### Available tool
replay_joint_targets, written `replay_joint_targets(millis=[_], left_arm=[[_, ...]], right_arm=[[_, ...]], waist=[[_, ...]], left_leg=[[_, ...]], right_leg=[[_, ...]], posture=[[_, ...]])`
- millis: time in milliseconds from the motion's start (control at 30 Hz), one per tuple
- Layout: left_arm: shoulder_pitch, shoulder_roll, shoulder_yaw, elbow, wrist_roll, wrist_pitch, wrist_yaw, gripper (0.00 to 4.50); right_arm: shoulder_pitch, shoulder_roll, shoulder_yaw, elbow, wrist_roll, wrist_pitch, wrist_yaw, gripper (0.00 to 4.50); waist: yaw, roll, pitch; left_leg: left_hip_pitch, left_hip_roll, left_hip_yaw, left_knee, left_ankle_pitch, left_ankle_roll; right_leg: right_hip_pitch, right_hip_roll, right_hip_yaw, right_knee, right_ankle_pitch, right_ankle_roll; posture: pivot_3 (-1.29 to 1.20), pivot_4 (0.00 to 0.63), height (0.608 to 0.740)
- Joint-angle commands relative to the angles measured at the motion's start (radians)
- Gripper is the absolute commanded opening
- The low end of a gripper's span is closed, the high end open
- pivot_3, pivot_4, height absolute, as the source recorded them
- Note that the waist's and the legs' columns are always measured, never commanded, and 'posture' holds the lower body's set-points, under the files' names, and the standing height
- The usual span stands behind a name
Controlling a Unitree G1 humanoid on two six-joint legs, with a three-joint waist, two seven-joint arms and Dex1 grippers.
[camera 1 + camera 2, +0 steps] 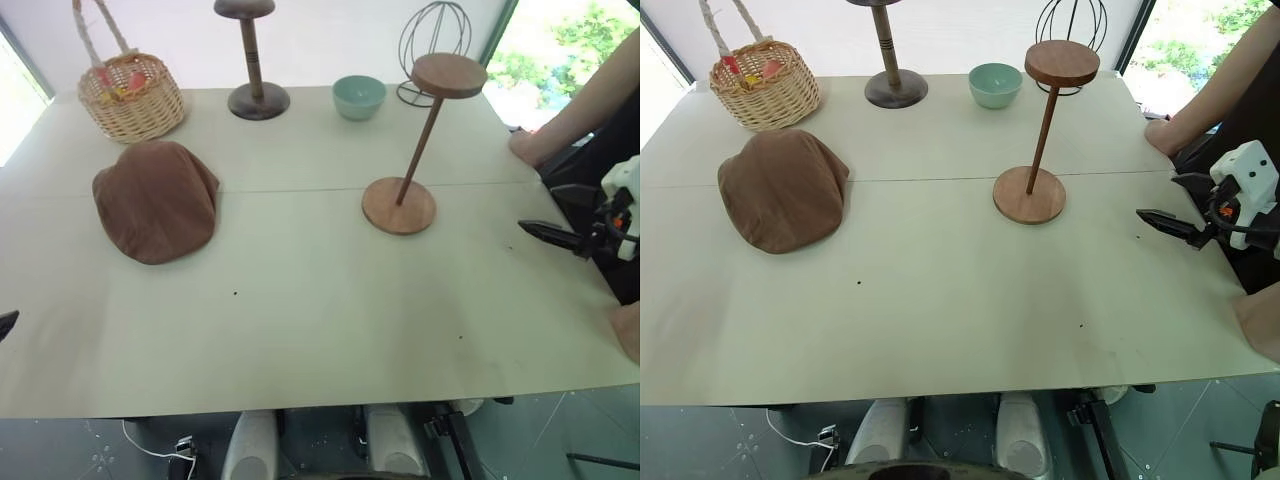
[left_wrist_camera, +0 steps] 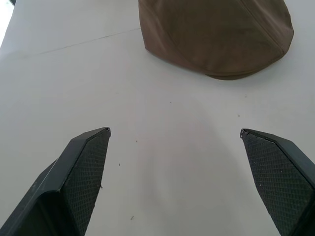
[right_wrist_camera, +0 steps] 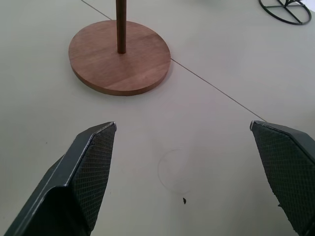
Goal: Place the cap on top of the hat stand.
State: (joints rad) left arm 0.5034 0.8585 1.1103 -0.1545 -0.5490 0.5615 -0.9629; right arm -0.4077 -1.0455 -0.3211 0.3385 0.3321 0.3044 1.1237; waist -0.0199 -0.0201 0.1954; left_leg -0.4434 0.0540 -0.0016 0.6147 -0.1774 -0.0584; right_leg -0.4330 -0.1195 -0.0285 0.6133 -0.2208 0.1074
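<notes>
Head views: pale table (image 1: 300, 330); cap (image 1: 157, 199) lies flat at left, well apart from the hat stand (image 1: 417, 140), top bare. Left wrist: left gripper (image 2: 174, 167) spread toward cap, ready to grasp. Right wrist: right gripper (image 3: 183, 162) spread near the stand's base.

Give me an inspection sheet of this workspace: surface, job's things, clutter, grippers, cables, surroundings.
Surface: pale table, a thin seam running across it, a few small dark specks.
Job's things: brown cap lying flat on the table's left side, not on anything; hat stand with slanted stem upright on the right, its disc top bare.
Clutter: wicker basket, dark turned-wood stand, teal bowl, wire head form, all along the far edge.
Grippers: left gripper open over bare table near the cap; right gripper open near the hat stand's base. Both hold nothing.
Cables: white cable on the floor below the near edge.
Surroundings: a person's arm resting on the right edge; windows behind.
</notes>
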Motion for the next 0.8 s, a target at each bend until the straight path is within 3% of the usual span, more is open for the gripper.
replay_joint_targets(millis=[33, 367, 567, 667, 800], left_arm=[[-0.003, 0.019, 0.003, 0.004, -0.005, -0.003, -0.009, 4.44], [-0.029, 0.059, -0.063, -0.103, 0.032, -0.038, -0.020, 4.44], [-0.097, 0.085, -0.261, -0.291, 0.154, -0.053, 0.102, 4.44], [-0.156, 0.091, -0.375, -0.326, 0.261, -0.096, 0.192, 4.44], [-0.272, 0.086, -0.616, -0.290, 0.494, -0.218, 0.358, 4.44]], right_arm=[[-0.020, -0.010, -0.020, -0.028, 0.033, 0.029, 0.005, 4.50], [-0.044, -0.033, -0.006, -0.105, 0.067, 0.093, 0.042, 4.50], [-0.122, -0.081, -0.001, -0.367, 0.257, 0.338, 0.123, 4.50], [-0.138, -0.094, -0.006, -0.484, 0.344, 0.436, 0.122, 4.50], [-0.197, -0.079, -0.014, -0.638, 0.510, 0.605, 0.042, 4.50]], waist=[[0.000, 0.000, 0.000], [0.002, 0.000, 0.000], [0.004, 0.003, 0.000], [0.006, 0.003, 0.000], [0.009, 0.003, 0.000]], left_leg=[[0.000, 0.000, 0.000, 0.000, 0.000, 0.000], [0.000, 0.000, 0.000, 0.000, 0.000, 0.000], [0.000, 0.000, 0.000, 0.000, 0.000, 0.000], [0.000, 0.001, 0.000, 0.000, 0.000, 0.001], [0.000, 0.001, 0.000, 0.000, 0.000, 0.001]], right_leg=[[0.000, 0.000, 0.000, 0.000, 0.000, 0.000], [0.001, 0.000, 0.000, 0.000, 0.000, 0.000], [0.001, 0.000, 0.000, 0.001, 0.000, 0.000], [0.001, 0.001, 0.000, 0.001, 0.000, 0.000], [0.001, 0.001, 0.000, 0.001, 0.000, 0.000]], posture=[[0.00, 0.150, 0.728], [0.00, 0.150, 0.728], [0.00, 0.150, 0.728], [0.00, 0.150, 0.728], [0.00, 0.150, 0.728]])
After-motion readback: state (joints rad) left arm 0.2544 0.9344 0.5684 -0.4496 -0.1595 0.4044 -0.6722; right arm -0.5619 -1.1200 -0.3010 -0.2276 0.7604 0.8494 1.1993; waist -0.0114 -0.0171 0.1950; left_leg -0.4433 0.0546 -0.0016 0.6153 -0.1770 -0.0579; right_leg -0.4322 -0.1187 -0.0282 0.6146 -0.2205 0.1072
